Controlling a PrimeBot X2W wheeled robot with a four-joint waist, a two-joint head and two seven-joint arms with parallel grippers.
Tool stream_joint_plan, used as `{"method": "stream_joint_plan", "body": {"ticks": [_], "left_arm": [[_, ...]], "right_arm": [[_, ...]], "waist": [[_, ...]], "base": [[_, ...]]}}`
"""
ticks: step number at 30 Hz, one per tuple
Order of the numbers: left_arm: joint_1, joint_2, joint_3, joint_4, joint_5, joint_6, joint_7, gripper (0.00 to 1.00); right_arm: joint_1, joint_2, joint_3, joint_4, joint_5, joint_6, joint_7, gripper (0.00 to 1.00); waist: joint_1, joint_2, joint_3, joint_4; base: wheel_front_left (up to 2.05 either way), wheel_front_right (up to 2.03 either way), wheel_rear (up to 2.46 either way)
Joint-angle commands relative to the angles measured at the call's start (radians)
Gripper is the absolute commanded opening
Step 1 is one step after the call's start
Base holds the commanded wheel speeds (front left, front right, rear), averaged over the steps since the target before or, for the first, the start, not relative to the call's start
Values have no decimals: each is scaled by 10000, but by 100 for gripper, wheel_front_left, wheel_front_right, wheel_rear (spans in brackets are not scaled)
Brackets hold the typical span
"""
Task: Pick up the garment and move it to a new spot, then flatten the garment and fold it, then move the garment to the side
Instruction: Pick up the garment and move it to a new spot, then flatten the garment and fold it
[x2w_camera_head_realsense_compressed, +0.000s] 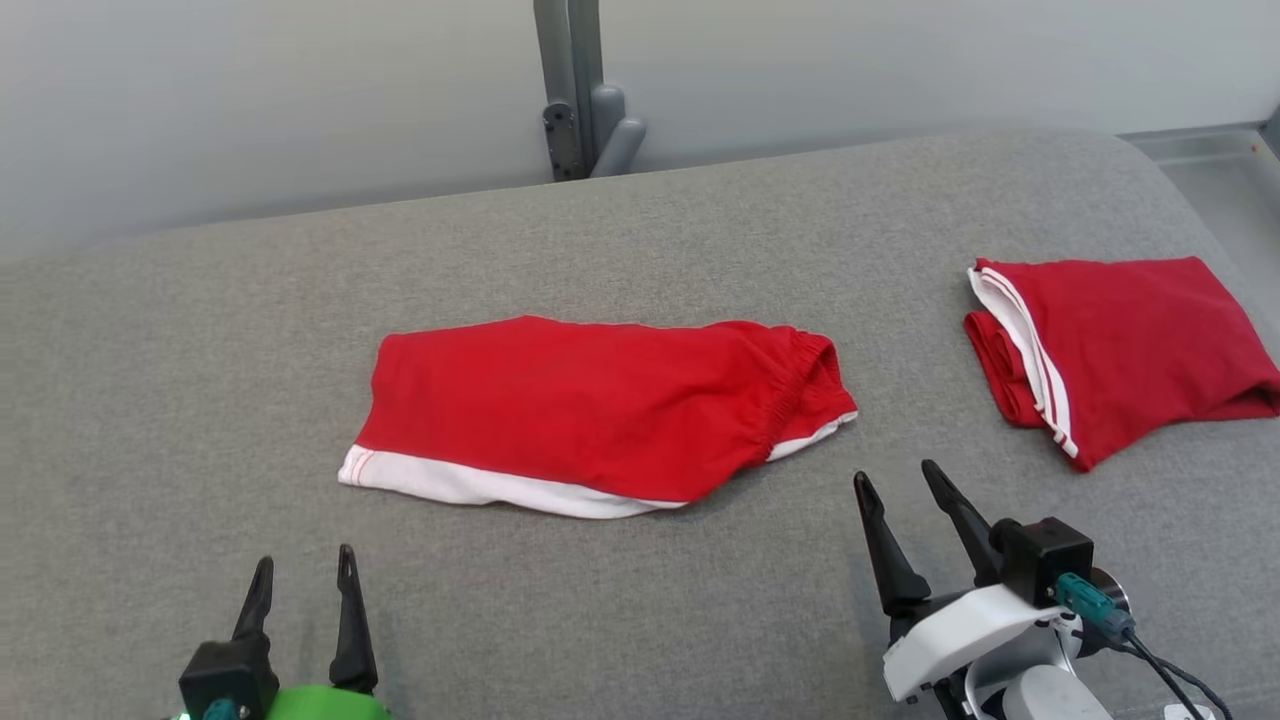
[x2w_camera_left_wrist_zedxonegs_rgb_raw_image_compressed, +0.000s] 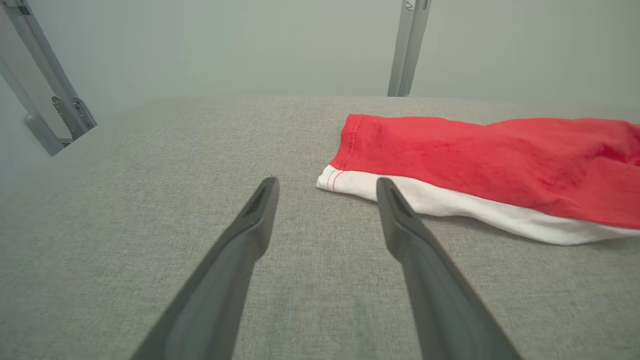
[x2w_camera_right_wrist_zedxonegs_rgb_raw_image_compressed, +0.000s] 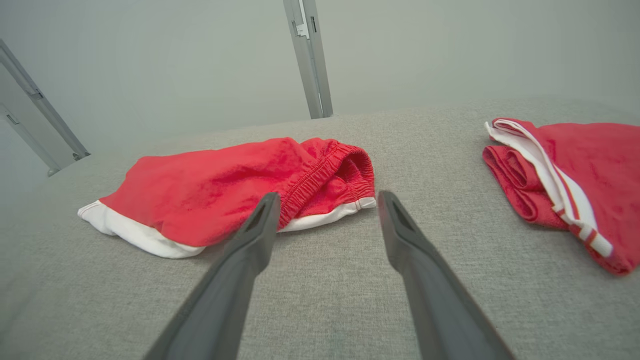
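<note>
— Where are the shorts (x2w_camera_head_realsense_compressed: 590, 410)?
— Lying flat in the middle of the grey surface (x2w_camera_head_realsense_compressed: 200, 400).
— And the arms?
— The left gripper (x2w_camera_head_realsense_compressed: 305, 555) sits low, pointing straight ahead. The right gripper (x2w_camera_head_realsense_compressed: 895, 470) leans left, near the waistband. Both jaws are wide open and hold nothing.
— Anything else?
— A folded red cloth (x2w_camera_head_realsense_compressed: 1140, 350), far right.

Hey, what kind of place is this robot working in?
Likely a robot test lab set up for folding clothes: a grey fabric-covered table, a bare pale wall with a metal post, a red garment mid-table and a folded red garment aside.
</note>
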Motion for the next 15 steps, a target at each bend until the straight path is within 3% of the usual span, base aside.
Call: {"method": "stream_joint_plan", "body": {"ticks": [1, 7, 15], "left_arm": [[536, -124, 334, -260, 143, -172, 2, 100], [998, -356, 655, -562, 423, -414, 2, 100], [362, -421, 490, -503, 493, -613, 0, 100]], "right_arm": [[188, -35, -20, -3, 54, -15, -30, 100], [298, -36, 38, 33, 36, -15, -30, 100], [-239, -34, 275, 435, 9, -15, -30, 100]], "waist": [[0, 61, -389, 421], [0, 61, -239, 521], [0, 61, 294, 957]], "base": [[0, 0, 0], [0, 0, 0], [0, 0, 0]]}}
